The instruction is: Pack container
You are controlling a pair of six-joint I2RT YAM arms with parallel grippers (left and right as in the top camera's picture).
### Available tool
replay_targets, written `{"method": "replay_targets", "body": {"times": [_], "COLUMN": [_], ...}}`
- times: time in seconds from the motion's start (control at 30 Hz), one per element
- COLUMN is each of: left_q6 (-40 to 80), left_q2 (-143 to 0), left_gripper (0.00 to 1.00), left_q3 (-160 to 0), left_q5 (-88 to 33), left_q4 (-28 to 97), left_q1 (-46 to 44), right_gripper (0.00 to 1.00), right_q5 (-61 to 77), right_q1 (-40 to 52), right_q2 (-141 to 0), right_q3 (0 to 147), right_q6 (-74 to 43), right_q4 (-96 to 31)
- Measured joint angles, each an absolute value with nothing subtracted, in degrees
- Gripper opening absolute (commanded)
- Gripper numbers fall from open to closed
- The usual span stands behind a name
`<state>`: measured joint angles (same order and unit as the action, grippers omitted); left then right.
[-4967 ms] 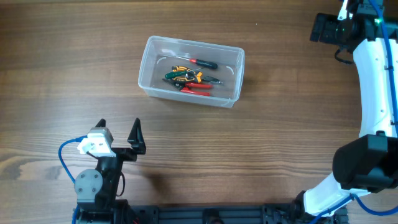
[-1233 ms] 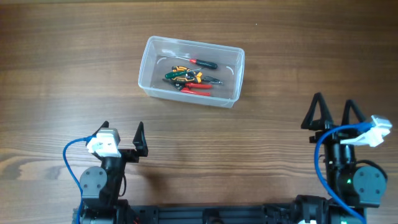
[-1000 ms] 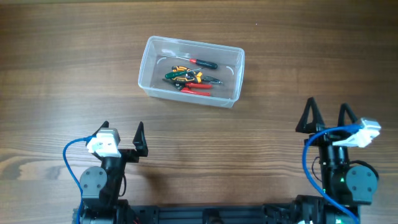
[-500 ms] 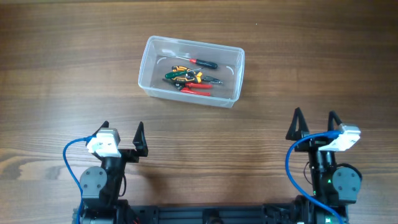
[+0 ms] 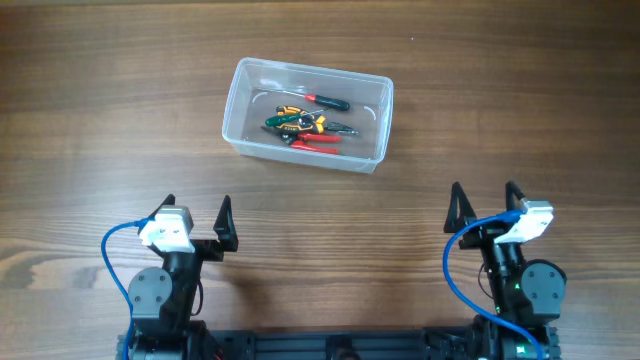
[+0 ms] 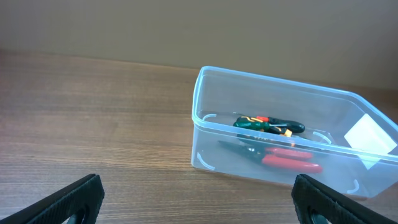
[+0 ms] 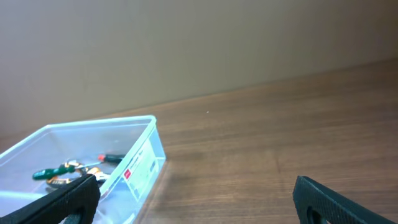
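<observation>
The clear plastic container (image 5: 247, 140) sits at the table's middle back, seen also in the left wrist view as the container (image 6: 205, 134) and in the right wrist view as the container (image 7: 146, 158). Inside lie hand tools: a red-handled pair of pliers (image 5: 318, 141), a green-and-yellow tool (image 5: 290, 121) and a screwdriver (image 5: 328, 102). My left gripper (image 5: 196, 213) stands open near the front left, well short of the tub, with nothing between its fingers. My right gripper (image 5: 485, 200) stands open at the front right, also apart from the tub and holding nothing.
Bare wooden table (image 5: 480, 90) surrounds the tub on all sides. Blue cables loop beside each arm base at the front edge. A white label (image 7: 138, 167) is stuck on the tub's end wall.
The right arm has drawn back toward the front edge and shifted left, its gripper staying open. The left arm and the tub have not moved.
</observation>
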<state>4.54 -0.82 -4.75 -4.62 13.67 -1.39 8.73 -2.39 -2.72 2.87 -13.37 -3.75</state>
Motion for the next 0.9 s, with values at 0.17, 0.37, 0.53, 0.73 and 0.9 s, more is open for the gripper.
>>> {"method": "replay_targets", "body": {"times": [0.17, 0.37, 0.53, 0.73, 0.9], "left_q6": [4.54, 4.54, 4.56, 4.56, 4.56], "left_q2": [-0.82, -0.82, -0.82, -0.82, -0.82], "left_gripper": [1.0, 1.0, 1.0, 1.0, 1.0], "left_q3": [-4.75, -4.75, -4.75, -4.75, -4.75], "left_q5": [-4.62, -4.6, -4.62, -4.62, -4.62], "left_q4": [13.67, 13.65, 13.65, 13.67, 13.65], "left_q1": [-1.39, -1.39, -1.39, -1.39, -1.39], "right_gripper": [1.0, 1.0, 1.0, 1.0, 1.0], "right_q5": [9.43, 10.37, 10.72, 10.74, 10.72], "right_q1": [-2.39, -0.97, 0.4, 0.4, 0.4], "right_q2": [-1.58, -1.1, -1.1, -1.1, -1.1], "right_q3": [2.7, 2.7, 2.7, 2.7, 2.7], "right_q6": [-11.68, -6.0, -0.93, 3.38, 5.72], "right_q4": [-3.73, -3.7, -3.68, -3.68, -3.68]}}
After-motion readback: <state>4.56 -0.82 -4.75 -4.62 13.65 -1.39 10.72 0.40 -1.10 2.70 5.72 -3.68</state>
